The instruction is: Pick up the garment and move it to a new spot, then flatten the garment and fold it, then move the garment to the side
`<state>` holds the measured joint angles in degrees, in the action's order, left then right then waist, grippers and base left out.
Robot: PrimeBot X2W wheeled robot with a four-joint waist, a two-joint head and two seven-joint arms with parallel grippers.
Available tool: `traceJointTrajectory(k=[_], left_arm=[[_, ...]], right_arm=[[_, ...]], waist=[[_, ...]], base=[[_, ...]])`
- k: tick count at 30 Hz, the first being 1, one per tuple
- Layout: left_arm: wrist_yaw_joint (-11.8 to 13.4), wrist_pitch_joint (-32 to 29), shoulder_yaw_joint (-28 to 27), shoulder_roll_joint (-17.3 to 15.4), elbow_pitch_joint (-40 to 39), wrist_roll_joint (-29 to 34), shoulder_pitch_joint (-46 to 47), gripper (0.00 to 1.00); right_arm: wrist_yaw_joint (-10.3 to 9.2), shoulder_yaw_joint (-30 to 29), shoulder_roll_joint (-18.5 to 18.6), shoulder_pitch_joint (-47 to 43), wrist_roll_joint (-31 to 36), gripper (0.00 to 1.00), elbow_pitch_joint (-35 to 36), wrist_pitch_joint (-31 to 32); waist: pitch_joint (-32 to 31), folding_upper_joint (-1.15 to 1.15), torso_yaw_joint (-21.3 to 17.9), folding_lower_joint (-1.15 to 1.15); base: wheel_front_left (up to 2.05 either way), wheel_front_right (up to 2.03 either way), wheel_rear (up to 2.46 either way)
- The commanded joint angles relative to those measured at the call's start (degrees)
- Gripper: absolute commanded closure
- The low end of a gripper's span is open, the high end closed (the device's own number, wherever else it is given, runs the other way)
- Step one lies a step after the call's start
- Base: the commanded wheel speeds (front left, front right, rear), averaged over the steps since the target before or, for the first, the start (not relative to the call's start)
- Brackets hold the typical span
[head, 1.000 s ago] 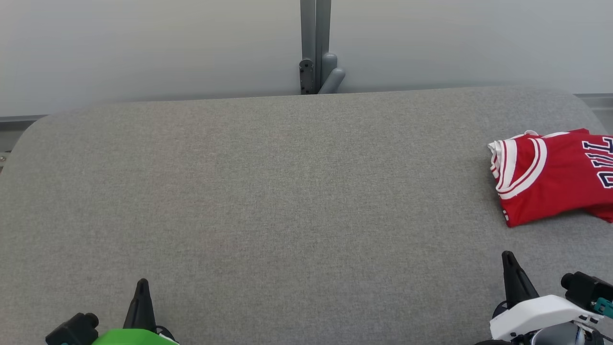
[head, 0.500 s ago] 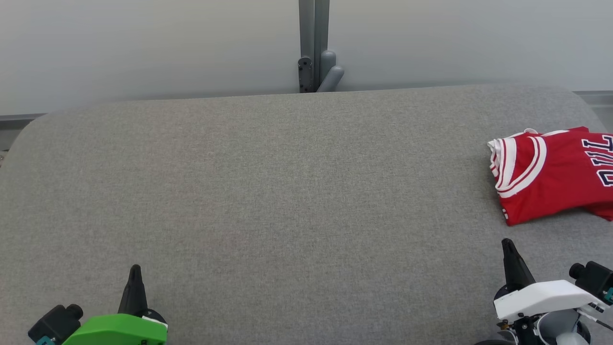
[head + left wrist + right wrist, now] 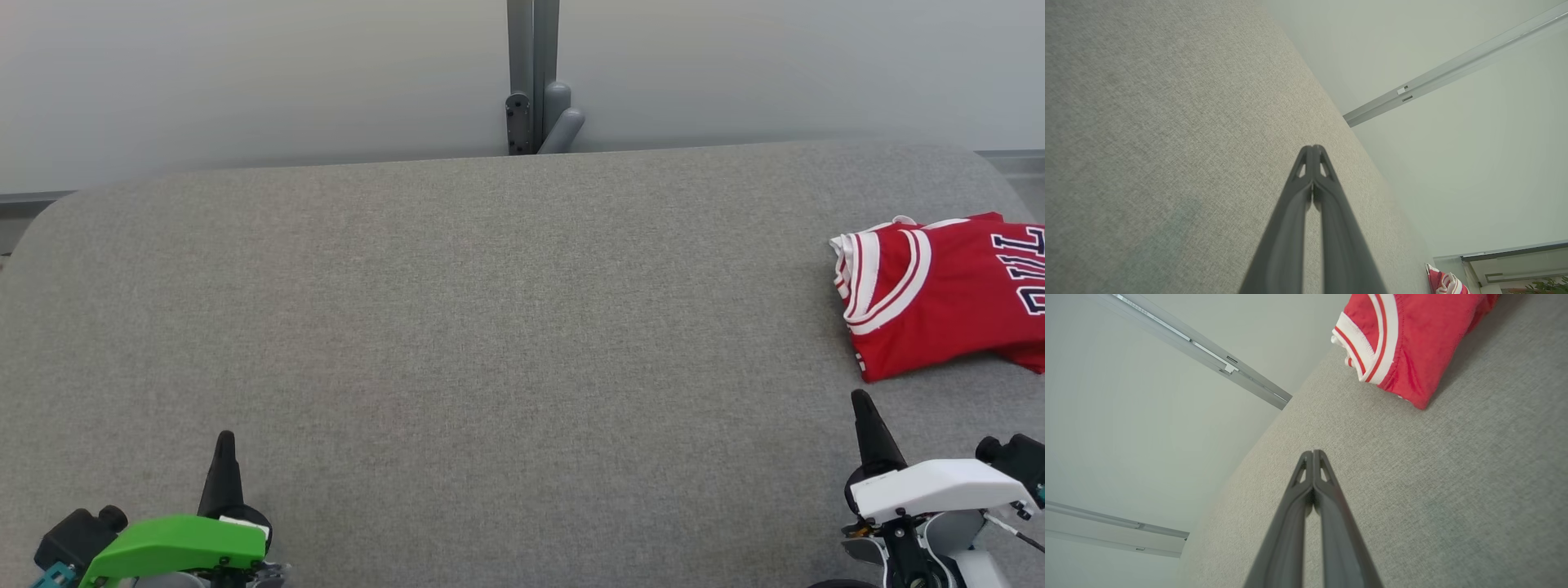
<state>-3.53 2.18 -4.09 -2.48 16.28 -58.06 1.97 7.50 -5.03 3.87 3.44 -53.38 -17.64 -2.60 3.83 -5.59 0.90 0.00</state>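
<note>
A grey fabric-covered worktop (image 3: 490, 327) spreads before a pale wall with a grey post (image 3: 535, 77). The folded red garment (image 3: 939, 302), trimmed in white, lies on the worktop's right side, cut off by the picture's edge. The left claw (image 3: 223, 445) is at the near left. The right claw (image 3: 863, 406) is at the near right, near the garment but apart from it. Both are closed tight, gripping nothing.

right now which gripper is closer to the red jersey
The right gripper, with the white housing: it sits just short of the red jersey, while the green-housed left gripper is far across the grey surface.
</note>
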Motion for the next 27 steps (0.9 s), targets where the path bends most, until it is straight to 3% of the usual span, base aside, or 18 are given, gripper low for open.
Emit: traceJointTrajectory(k=[1, 27], left_arm=[[0.29, -0.50, -0.56, -0.34, -0.98, -2.24, 1.74, 1.00], [0.74, -4.46, -1.96, -0.45, -2.58, -16.54, 4.43, 1.00]], right_arm=[[0.00, -0.29, 0.02, 1.55, -2.42, 1.00, 0.29, 0.55], [0.00, -0.68, -0.21, 4.65, -18.87, 1.00, -0.47, 4.22]], waist=[[0.05, 0.00, -0.03, 0.00], [0.62, 0.00, -0.37, 0.00]], base=[[0.00, 0.00, 0.00], [0.00, 0.00, 0.00]])
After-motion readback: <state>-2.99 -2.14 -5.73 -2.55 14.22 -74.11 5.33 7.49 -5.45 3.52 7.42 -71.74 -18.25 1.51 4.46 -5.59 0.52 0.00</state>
